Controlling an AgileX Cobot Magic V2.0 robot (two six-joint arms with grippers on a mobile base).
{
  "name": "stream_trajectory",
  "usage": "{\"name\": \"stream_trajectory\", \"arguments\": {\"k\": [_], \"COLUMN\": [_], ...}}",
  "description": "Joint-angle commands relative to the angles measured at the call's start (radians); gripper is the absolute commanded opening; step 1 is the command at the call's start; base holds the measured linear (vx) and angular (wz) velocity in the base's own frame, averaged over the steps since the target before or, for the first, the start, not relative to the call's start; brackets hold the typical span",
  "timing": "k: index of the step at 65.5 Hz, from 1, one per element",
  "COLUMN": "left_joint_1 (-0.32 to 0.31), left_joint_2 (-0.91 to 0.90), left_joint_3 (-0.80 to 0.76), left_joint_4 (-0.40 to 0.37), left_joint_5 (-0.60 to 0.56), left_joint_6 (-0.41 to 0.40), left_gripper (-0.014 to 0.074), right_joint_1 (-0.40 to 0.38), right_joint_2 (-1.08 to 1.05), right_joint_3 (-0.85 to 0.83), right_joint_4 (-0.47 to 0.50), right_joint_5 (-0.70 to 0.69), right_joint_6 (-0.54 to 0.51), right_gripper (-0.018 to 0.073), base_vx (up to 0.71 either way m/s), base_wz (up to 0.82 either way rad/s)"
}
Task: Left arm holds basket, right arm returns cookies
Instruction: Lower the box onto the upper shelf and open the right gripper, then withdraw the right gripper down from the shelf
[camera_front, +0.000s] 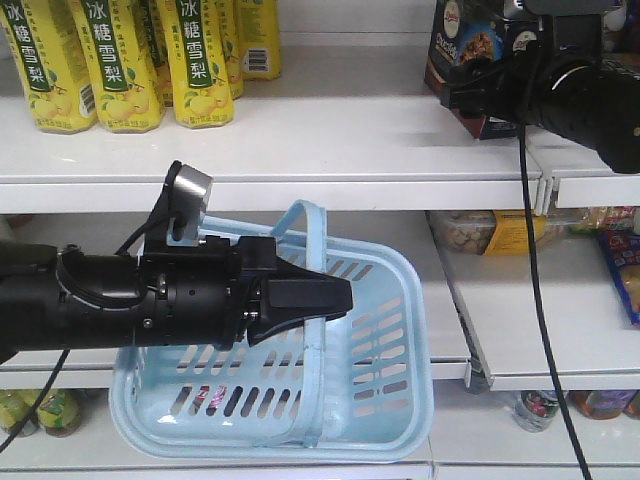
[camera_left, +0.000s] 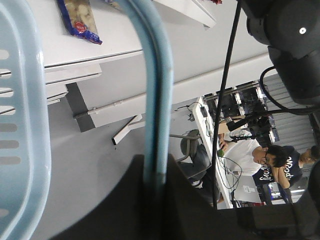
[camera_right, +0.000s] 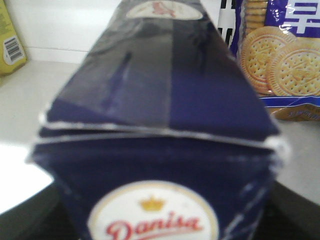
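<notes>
White store shelving (camera_front: 350, 150) fills the front view: yellow pear-drink bottles (camera_front: 120, 60) on the upper shelf at left, open shelf surface from them to the cookie box at the right-hand end. A clear plastic divider (camera_front: 540, 180) sits at the shelf's front edge just below the right arm (camera_front: 590, 100).

Right gripper (camera_front: 485, 85) is at the upper shelf's right end, clamped on the cookies (camera_front: 470, 50), a dark navy box. Box bottom is at shelf level; can't tell if it touches. Right wrist view shows the box (camera_right: 160, 125) filling the frame, "Danisa" logo on the near flap, jaws mostly hidden behind it. A blue cracker pack (camera_right: 280, 55) stands just right of the box, and a yellow bottle (camera_right: 10, 45) well off to the left.

Left gripper (camera_front: 300, 305) is below, in front of the middle shelf, jaws closed on a handle (camera_front: 320, 330) of the light blue basket (camera_front: 390, 400). Left wrist view confirms it: the handle (camera_left: 157, 100) runs into the dark jaws at frame bottom. Basket hangs tilted, open side facing the camera; something pinkish (camera_front: 215, 395) shows through the slots, contents otherwise unclear.

Snack packs (camera_front: 500, 230) lie on the middle shelf at right, jars (camera_front: 540, 405) on the bottom shelf.
</notes>
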Motion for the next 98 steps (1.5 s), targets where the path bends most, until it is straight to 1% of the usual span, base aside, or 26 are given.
{"name": "stream_trajectory", "arguments": {"k": [1, 19, 32, 52, 69, 78, 88, 98], "left_joint_1": [-0.001, -0.001, -0.001, -0.001, -0.001, -0.001, -0.001, -0.001], "left_joint_2": [-0.035, -0.035, -0.035, -0.035, -0.035, -0.035, -0.035, -0.035], "left_joint_3": [-0.036, -0.036, -0.036, -0.036, -0.036, -0.036, -0.036, -0.036], "left_joint_4": [-0.09, -0.09, -0.09, -0.09, -0.09, -0.09, -0.09, -0.09], "left_joint_5": [0.042, 0.042, 0.042, 0.042, 0.042, 0.042, 0.042, 0.042], "left_joint_6": [0.008, 0.008, 0.008, 0.008, 0.008, 0.008, 0.008, 0.008], "left_gripper": [-0.0006, -0.0006, -0.0006, -0.0006, -0.0006, -0.0006, -0.0006, -0.0006], "right_joint_1": [-0.002, -0.002, -0.005, -0.006, -0.006, -0.006, -0.006, -0.006], "right_joint_2": [-0.056, -0.106, -0.159, -0.254, -0.373, -0.475, -0.632, -0.796], "right_joint_3": [-0.035, -0.034, -0.034, -0.032, -0.025, 0.063, 0.23, 0.384], "right_joint_4": [-0.003, -0.007, -0.008, -0.029, -0.11, -0.117, -0.118, -0.118], "right_joint_5": [-0.046, 0.045, 0.11, 0.225, 0.337, 0.313, 0.268, 0.261], "right_joint_6": [-0.011, -0.012, -0.036, -0.036, -0.035, -0.034, -0.029, -0.029], "right_gripper": [0.0588, 0.0593, 0.0593, 0.0589, 0.0586, 0.0583, 0.0582, 0.0582], "base_vx": [0.0, 0.0, 0.0, 0.0, 0.0, 0.0, 0.0, 0.0], "base_wz": [0.0, 0.0, 0.0, 0.0, 0.0, 0.0, 0.0, 0.0]}}
